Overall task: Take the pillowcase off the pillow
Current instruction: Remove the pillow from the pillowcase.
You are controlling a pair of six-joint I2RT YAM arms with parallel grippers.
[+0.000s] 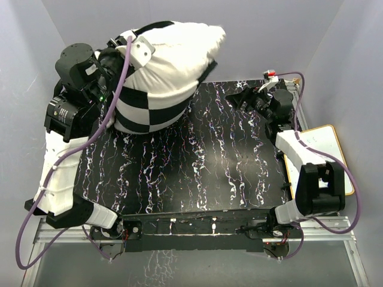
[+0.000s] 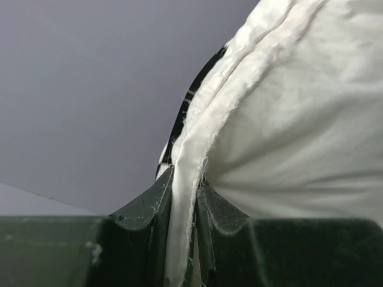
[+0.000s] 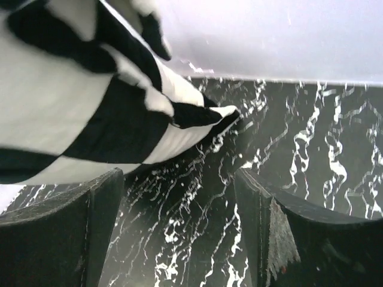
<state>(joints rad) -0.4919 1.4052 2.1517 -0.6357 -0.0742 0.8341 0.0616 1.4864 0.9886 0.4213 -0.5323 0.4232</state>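
The off-white pillow (image 1: 179,51) is raised at the back left and sticks out of the black-and-white checkered pillowcase (image 1: 143,113), which hangs below it with its lower end clear of the table. My left gripper (image 1: 139,50) is shut on the pillow's frayed off-white seam edge (image 2: 191,149); its jaws (image 2: 185,179) pinch that edge. A thin strip of the pillowcase (image 2: 179,119) shows behind the seam. My right gripper (image 1: 239,95) is open and empty, well above the table to the right. In the right wrist view a pillowcase corner (image 3: 90,107) hangs ahead of that gripper (image 3: 179,197), apart from it.
The black marble-patterned table (image 1: 197,161) spans the middle. A white board with a wooden frame (image 1: 323,155) lies off the table's right edge. Grey walls close in the back and both sides.
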